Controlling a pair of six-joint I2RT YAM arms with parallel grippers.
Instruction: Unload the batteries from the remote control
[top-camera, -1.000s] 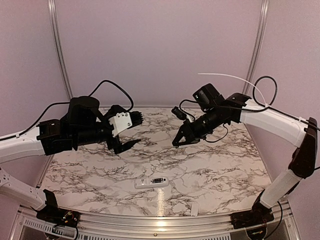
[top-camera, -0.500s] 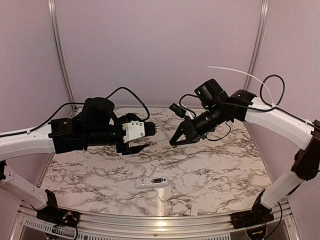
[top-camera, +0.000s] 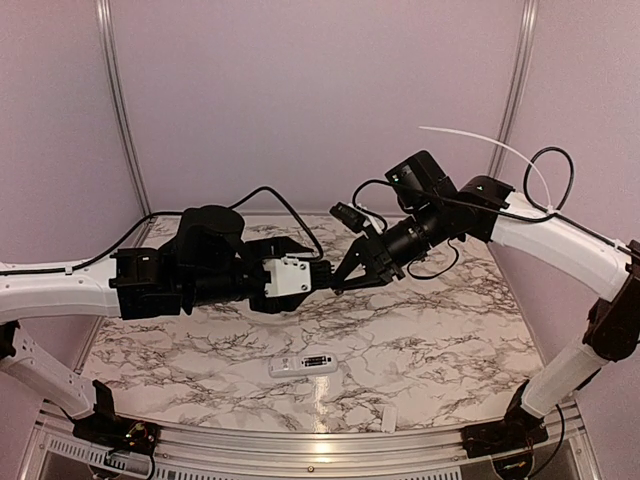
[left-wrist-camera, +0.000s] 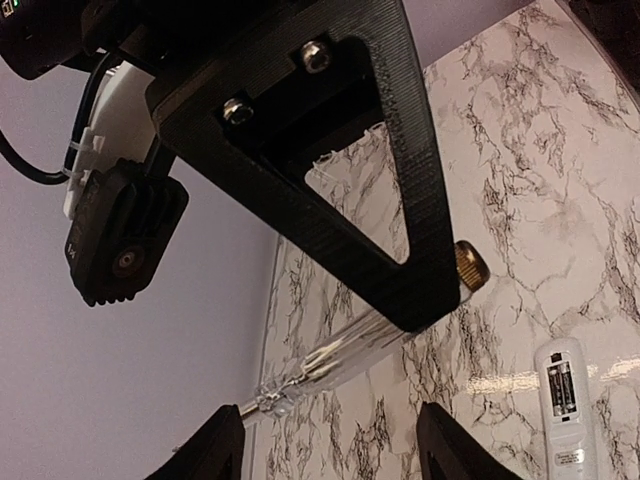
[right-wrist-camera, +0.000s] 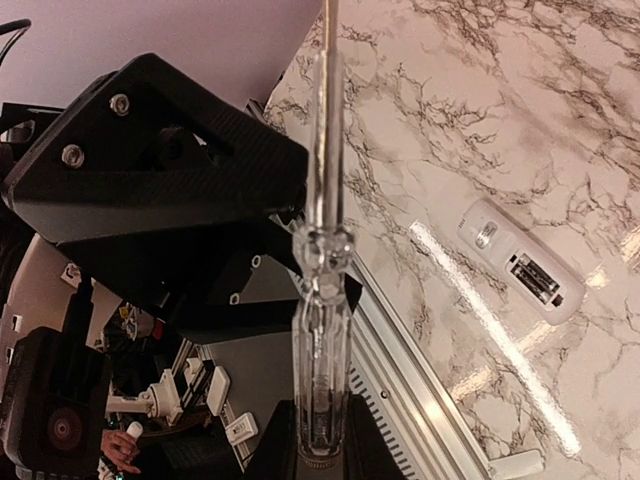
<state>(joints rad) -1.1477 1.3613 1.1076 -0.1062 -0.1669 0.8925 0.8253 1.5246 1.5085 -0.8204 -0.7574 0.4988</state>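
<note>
The white remote control (top-camera: 303, 364) lies back-up near the table's front, and two dark batteries (right-wrist-camera: 535, 275) sit in its open compartment (left-wrist-camera: 561, 386). High above the table my right gripper (right-wrist-camera: 322, 445) is shut on the clear handle of a screwdriver (right-wrist-camera: 322, 340), with the brass cap (left-wrist-camera: 470, 265) showing past its finger. My left gripper (left-wrist-camera: 335, 450) meets it nose to nose (top-camera: 320, 277). It is open, and the screwdriver lies across in front of its fingertips (left-wrist-camera: 215, 448) without touching them.
A small flat white plastic piece (top-camera: 390, 418) lies by the aluminium front rail (top-camera: 300, 440). A white zip tie (top-camera: 480, 145) sticks out above the right arm. Upright frame posts (top-camera: 118, 100) stand at the back corners.
My left arm has swung right to meet the right gripper, and its jaws have narrowed. The right gripper has shifted slightly left with the screwdriver. The remote has not moved.
</note>
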